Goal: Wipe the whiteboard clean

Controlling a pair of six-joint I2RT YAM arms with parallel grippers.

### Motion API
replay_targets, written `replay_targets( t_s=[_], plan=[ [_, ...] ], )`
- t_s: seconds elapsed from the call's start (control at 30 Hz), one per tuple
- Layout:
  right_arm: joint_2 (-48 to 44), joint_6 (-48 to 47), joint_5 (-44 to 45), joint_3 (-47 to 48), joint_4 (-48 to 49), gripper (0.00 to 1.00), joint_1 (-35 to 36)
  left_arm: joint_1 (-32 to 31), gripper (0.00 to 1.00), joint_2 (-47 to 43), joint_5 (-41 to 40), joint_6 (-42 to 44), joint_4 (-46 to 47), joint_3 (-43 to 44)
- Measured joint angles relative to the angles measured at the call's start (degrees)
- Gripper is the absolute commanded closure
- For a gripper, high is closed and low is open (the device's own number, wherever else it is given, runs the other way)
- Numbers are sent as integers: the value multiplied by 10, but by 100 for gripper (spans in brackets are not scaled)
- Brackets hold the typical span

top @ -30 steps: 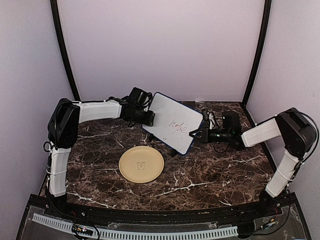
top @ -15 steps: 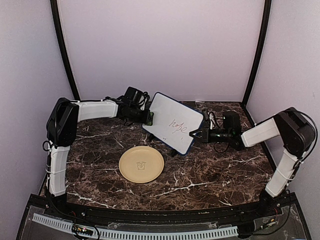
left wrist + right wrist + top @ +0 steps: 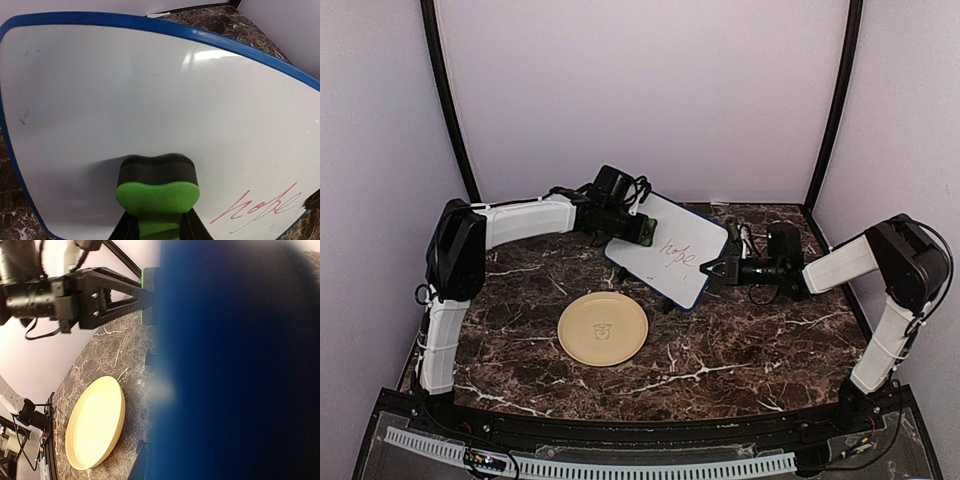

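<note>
The whiteboard [image 3: 660, 272] stands tilted at the back middle of the table, with "hope" [image 3: 676, 251] written on it in red. My left gripper [image 3: 645, 230] is shut on the green bone-shaped eraser [image 3: 157, 192], whose dark felt side is pressed against the board's white face [image 3: 150, 90], left of the writing [image 3: 260, 205]. My right gripper [image 3: 708, 267] is at the board's right edge and holds it. In the right wrist view the blurred dark-blue frame [image 3: 235, 365] fills the right side and hides my own fingers there.
A round tan plate [image 3: 603, 328] lies on the marble table in front of the board, also in the right wrist view [image 3: 95, 422]. The board's black feet [image 3: 141, 447] rest on the table. Purple walls close in the back and sides.
My left gripper has carried the eraser rightwards from the board's left edge onto its white face, closer to the writing. The right arm and the board have stayed put.
</note>
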Motion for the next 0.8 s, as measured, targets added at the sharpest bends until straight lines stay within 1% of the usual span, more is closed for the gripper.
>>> replay_targets(
  t_s=[0.2,0.53,0.8],
  plan=[
    [0,10,0,-1,-1,100,-3,-52,100,21,-39,2,-33,46],
    [0,22,2,-3,-2,100,-5,-94,100,45,-107,11,-72,92],
    [0,23,2,-3,-1,100,-6,-134,100,50,-118,17,-79,96]
  ],
)
